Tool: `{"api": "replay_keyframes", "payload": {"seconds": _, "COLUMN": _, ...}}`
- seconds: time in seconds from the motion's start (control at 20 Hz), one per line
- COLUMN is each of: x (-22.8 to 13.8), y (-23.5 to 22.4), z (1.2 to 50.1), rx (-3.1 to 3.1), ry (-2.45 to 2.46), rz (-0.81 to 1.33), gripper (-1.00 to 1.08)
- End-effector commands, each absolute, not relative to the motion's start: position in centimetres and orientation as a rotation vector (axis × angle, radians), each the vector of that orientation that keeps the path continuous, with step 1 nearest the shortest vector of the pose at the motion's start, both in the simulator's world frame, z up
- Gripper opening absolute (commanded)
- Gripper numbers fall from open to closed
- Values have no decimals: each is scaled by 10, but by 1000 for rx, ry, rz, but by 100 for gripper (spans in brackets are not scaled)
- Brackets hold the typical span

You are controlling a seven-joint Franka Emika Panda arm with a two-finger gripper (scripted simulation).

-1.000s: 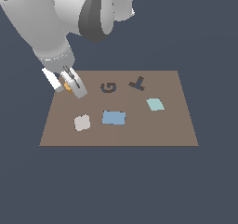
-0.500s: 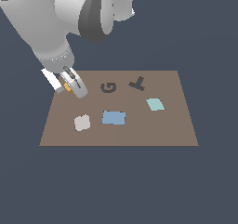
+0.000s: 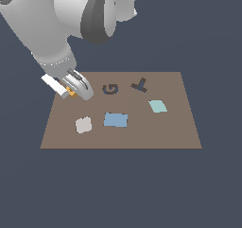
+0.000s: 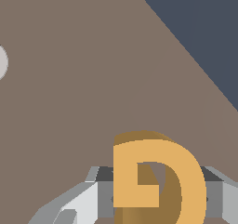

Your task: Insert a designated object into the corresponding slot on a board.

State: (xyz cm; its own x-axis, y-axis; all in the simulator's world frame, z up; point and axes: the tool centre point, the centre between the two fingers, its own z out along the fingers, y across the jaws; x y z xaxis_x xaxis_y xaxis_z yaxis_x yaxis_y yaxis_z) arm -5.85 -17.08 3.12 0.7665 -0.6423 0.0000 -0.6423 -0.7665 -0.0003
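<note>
Currently my jaws pinch the orange G block (image 4: pixel 158 181) (barely visible from outside (image 3: pixel 71 92)) over the brown board (image 3: pixel 142 132) near its far corner on the exterior view's left, G slot (image 3: pixel 110 89) just beside.

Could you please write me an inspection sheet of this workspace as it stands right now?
Surface: brown board, flat, on a plain dark ground.
Job's things: orange G block sits between the end effector's fingers near the board's corner at the exterior view's left; dark G slot is unfilled and lies apart from the block, toward the exterior view's right.
Clutter: dark T recess, grey tile, blue rectangle, pale teal tile, all on the board.
End effector: closed on the G block, low over the board.
Cables: nothing seen.
Surroundings: nothing seen beyond the dark ground.
</note>
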Motion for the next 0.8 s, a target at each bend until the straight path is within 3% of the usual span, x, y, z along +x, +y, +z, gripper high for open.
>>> {"api": "replay_keyframes", "payload": {"seconds": 0.0, "x": -54, "y": -169, "z": 32, "rx": -2989, "ry": 967, "rz": -1, "gripper": -100}}
{"api": "replay_keyframes", "payload": {"seconds": 0.75, "x": -21, "y": -137, "z": 35, "rx": -3141, "ry": -39, "rz": -2, "gripper": -100}}
